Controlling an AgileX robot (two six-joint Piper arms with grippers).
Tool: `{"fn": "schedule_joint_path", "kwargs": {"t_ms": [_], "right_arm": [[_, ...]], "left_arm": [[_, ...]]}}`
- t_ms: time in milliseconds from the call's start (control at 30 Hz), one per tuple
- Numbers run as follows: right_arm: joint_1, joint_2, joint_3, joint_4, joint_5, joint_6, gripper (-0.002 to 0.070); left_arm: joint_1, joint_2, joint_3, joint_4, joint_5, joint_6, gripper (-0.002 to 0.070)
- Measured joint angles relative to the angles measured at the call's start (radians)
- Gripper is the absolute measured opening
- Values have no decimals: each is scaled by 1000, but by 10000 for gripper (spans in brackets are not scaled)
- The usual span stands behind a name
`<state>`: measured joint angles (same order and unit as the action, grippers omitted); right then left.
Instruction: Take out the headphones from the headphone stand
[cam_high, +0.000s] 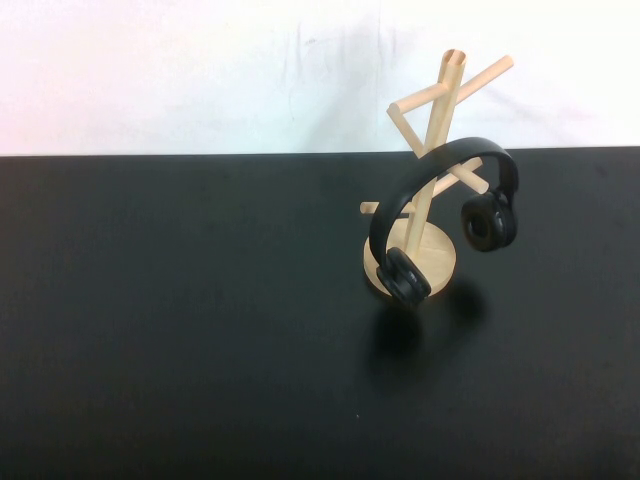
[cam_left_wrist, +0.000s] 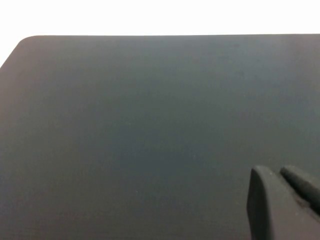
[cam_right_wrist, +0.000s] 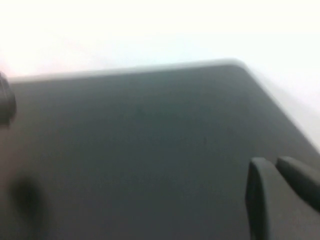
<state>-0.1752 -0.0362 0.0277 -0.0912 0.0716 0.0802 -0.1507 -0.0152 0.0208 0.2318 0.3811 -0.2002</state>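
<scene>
The black headphones (cam_high: 437, 166) hang on the light wooden headphone stand (cam_high: 441, 103) at the back right of the black table, seen in the high view. The headband arches over a peg. One ear cup (cam_high: 403, 277) hangs at the front of the round base (cam_high: 443, 258) and the other (cam_high: 489, 221) hangs to its right. Neither gripper shows in the high view. My left gripper (cam_left_wrist: 279, 174) is shut and empty over bare table. My right gripper (cam_right_wrist: 274, 164) is shut and empty over the table near its far right corner.
The black table (cam_high: 200, 320) ends at a white wall at the back. A dark blurred shape (cam_right_wrist: 6, 104) sits at the edge of the right wrist view; I cannot tell what it is.
</scene>
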Motion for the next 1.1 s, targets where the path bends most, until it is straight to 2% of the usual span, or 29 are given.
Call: {"fn": "schedule_joint_path", "kwargs": {"t_ms": [167, 267, 433, 567, 700, 767, 933, 1000, 1100], "right_arm": [[0, 0, 0, 0, -322, 0, -3], [0, 0, 0, 0, -403, 0, -3], [0, 0, -2, 9, -432, 8, -3], [0, 0, -2, 6, -646, 183, -3], [0, 4, -35, -11, -902, 285, -3], [0, 6, -101, -13, -855, 311, -3], [0, 73, -383, -13, -468, 392, -3], [0, 152, -493, -19, -339, 394, -3], [0, 293, -586, -88, -242, 394, -3]], "left_arm": [[0, 0, 0, 0, 0, 0, 2], [0, 0, 0, 0, 0, 0, 2], [0, 0, 0, 0, 0, 0, 2], [0, 0, 0, 0, 0, 0, 2], [0, 0, 0, 0, 0, 0, 2], [0, 0, 0, 0, 0, 0, 2], [0, 0, 0, 0, 0, 0, 2], [0, 0, 0, 0, 0, 0, 2], [0, 0, 0, 0, 0, 0, 2]]}}
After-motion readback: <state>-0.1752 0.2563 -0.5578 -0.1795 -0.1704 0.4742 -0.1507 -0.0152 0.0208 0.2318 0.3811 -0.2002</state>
